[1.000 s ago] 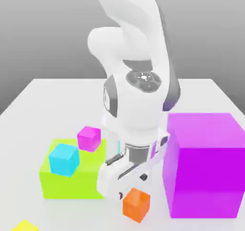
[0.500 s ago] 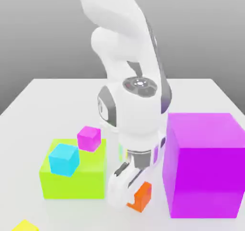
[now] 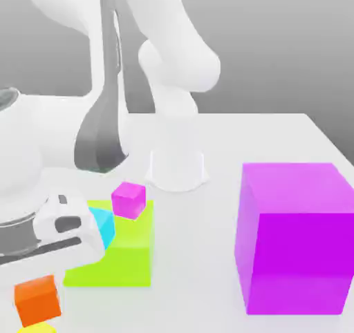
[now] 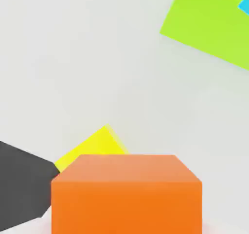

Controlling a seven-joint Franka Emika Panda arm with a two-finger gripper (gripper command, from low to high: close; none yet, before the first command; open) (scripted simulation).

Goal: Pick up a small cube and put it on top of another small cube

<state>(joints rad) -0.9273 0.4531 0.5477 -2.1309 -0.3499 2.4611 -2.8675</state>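
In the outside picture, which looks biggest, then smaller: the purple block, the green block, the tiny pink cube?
1. Purple block, biggest.
2. Green block, clearly smaller, partly hidden by the arm.
3. Pink cube, smallest; it sits on the green block.

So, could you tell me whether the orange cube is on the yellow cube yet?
Not yet. The orange cube hangs above the yellow cube, which peeks out beyond it, off to one side, in the hand view.

Lime-green block (image 3: 117,259) stands clear of yellow cube (image 3: 38,327); open table (image 3: 200,255) toward magenta block (image 3: 294,238).
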